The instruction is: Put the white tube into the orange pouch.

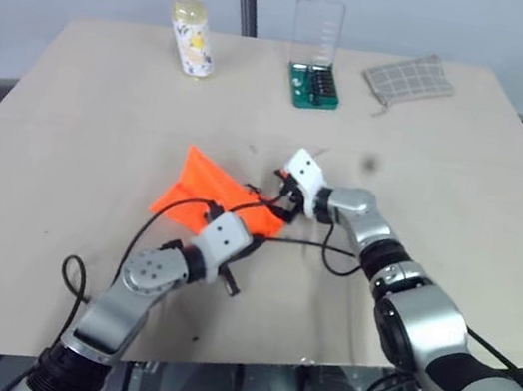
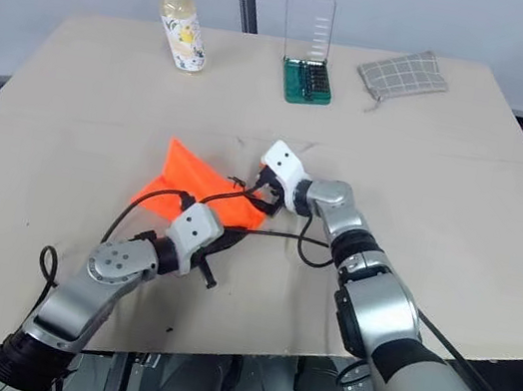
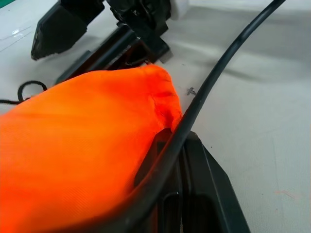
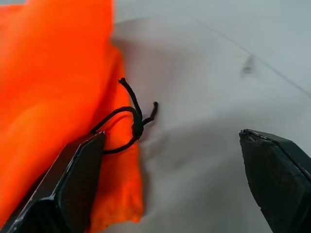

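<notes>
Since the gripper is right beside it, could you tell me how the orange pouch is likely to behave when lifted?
The orange pouch looks like soft fabric, bunched and creased, so it would probably sag and fold. It likely weighs little. Its thin dark cord lies loose and could snag a finger.

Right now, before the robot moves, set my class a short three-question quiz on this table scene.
1. True or false: the right hand has its fingers standing apart.
2. What stands between the yellowish white-capped plastic bottle and the grey checked cloth pouch? A) green bit case with clear lid B) red mug C) blue bowl
3. Which hand grips the bright orange fabric pouch?
Key: 1 true; 2 A; 3 the left hand.
</notes>
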Controlling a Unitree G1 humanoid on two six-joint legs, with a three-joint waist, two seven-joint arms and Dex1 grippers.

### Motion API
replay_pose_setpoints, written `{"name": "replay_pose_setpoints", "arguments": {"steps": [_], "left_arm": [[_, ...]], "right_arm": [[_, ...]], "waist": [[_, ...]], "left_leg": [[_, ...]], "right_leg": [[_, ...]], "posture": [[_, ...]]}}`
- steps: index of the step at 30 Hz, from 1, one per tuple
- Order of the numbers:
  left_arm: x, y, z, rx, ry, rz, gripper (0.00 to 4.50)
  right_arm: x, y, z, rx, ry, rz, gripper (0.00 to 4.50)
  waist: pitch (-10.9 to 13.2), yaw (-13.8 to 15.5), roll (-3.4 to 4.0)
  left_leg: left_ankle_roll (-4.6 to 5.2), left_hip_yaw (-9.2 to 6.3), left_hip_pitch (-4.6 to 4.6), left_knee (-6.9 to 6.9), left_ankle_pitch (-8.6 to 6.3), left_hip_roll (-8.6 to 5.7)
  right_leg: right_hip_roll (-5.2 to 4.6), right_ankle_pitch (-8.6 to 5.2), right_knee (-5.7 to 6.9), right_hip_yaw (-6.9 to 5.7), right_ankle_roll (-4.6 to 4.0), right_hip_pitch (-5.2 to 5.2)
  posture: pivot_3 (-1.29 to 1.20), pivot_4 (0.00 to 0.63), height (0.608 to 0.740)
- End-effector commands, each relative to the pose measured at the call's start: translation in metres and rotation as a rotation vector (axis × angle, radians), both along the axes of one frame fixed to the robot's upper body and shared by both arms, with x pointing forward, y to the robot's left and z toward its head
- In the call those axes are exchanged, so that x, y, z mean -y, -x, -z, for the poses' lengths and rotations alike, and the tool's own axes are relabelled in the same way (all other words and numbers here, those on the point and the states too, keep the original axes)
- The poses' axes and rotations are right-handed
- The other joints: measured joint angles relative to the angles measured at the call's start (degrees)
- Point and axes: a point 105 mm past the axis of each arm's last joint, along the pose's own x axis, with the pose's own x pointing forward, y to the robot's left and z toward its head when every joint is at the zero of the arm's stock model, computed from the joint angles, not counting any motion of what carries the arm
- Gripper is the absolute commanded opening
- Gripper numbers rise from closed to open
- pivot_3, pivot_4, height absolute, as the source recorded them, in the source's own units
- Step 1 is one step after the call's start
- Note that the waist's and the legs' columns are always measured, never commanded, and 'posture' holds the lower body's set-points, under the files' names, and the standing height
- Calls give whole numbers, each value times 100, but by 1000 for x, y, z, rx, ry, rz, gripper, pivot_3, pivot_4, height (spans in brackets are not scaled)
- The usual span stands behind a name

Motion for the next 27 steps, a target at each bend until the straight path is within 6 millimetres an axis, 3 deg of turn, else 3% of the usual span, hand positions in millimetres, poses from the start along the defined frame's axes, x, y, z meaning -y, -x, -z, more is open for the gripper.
{"name": "replay_pose_setpoints", "arguments": {"steps": [1,2,8,12,15,21,27], "left_arm": [[2,3,-5,15,10,11,0],[1,5,-4,11,11,10,0],[-4,10,-3,-8,10,16,0],[-8,11,-1,-18,1,17,0],[-9,12,-1,-21,-2,16,0],[-8,14,0,-25,0,16,0],[-7,10,-2,-13,2,15,0]], "right_arm": [[-16,17,10,-13,37,-106,3258],[-16,17,10,-14,33,-109,2949],[-16,18,7,-3,9,-118,53],[-18,15,-4,11,-46,-103,53],[-15,6,-23,-4,-168,-39,53],[8,-11,-51,-103,-401,87,53],[32,-17,-63,-182,-557,171,53]], "waist": [[0,-1,0],[0,-5,0],[1,-2,1],[1,-4,2],[1,-5,2],[3,3,4],[3,33,5]], "left_leg": [[0,0,0,0,0,0],[0,0,0,0,0,0],[0,-3,1,0,0,1],[0,-2,1,-1,0,0],[0,-2,0,-2,0,1],[0,-4,-2,-2,0,2],[0,-9,-8,-1,0,3]], "right_leg": [[0,0,0,0,0,0],[0,0,0,0,0,0],[0,0,2,-1,0,0],[1,0,1,-1,0,0],[1,0,1,-1,0,-1],[0,0,0,-1,-1,-1],[-5,0,-1,-4,0,-1]], "posture": [[0,150,740],[0,150,740],[0,150,740],[0,150,740],[0,150,740],[0,150,740],[0,150,740]]}}
